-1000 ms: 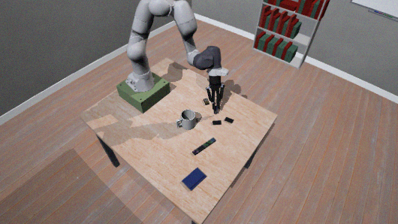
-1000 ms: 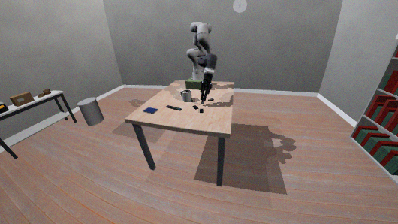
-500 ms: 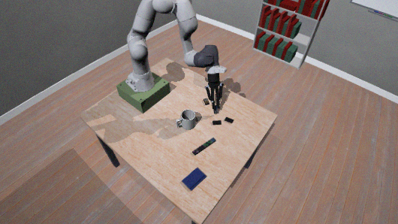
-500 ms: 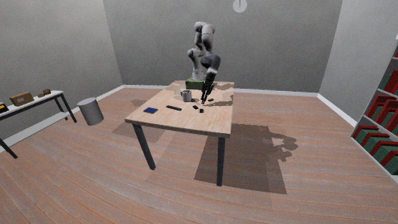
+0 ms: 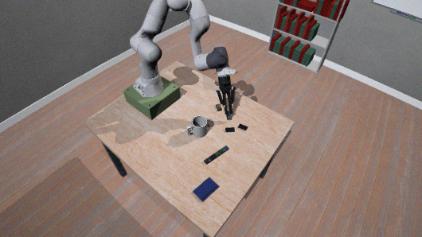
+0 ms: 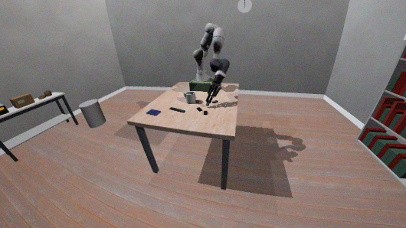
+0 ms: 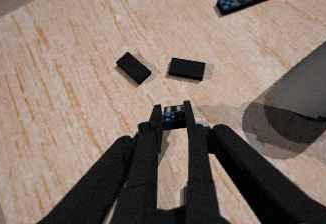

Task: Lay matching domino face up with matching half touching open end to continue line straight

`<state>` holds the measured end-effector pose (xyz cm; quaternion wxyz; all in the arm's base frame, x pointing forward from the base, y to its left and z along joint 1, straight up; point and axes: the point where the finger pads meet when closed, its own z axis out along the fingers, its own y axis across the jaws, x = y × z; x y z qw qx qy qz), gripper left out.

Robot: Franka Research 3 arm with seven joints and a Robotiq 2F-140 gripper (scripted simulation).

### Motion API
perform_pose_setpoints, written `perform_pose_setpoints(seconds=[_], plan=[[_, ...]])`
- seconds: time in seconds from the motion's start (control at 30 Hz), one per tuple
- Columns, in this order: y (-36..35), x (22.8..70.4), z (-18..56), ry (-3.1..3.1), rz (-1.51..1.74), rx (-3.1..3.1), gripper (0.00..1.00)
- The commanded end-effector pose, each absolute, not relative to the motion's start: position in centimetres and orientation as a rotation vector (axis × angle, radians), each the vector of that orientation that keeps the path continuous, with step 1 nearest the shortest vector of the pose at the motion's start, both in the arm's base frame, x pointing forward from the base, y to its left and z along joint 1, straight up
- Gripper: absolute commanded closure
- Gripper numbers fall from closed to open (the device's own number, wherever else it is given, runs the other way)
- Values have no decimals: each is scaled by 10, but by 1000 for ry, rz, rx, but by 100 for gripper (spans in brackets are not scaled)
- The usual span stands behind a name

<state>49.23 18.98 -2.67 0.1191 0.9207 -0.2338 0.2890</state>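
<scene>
My gripper [image 5: 228, 115] is shut on a black domino [image 7: 174, 116], held by its edges between the fingertips; blue pips show on the face toward the wrist camera. It hangs just above the table near the far side. Two face-down black dominoes [image 7: 133, 68] [image 7: 186, 69] lie flat a little in front of it, and show in the top view too [image 5: 229, 130] [image 5: 243, 126]. The line of face-up dominoes [image 5: 216, 154] lies further toward the near side, its end visible in the wrist view [image 7: 235, 5]. Another small domino [image 5: 218, 107] lies just left of the gripper.
A grey mug [image 5: 199, 126] stands left of the loose dominoes, close to the gripper, and fills the right of the wrist view [image 7: 310, 80]. A blue book [image 5: 205, 188] lies near the front table edge. The green robot base [image 5: 151, 97] is at the back left.
</scene>
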Motion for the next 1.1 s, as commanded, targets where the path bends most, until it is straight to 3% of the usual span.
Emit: perform_pose_setpoints(seconds=[0.0, 1.07], plan=[[189, 487, -30, -835, 988, 2630, 77], [200, 472, -46, -744, 1407, 2342, 77]])
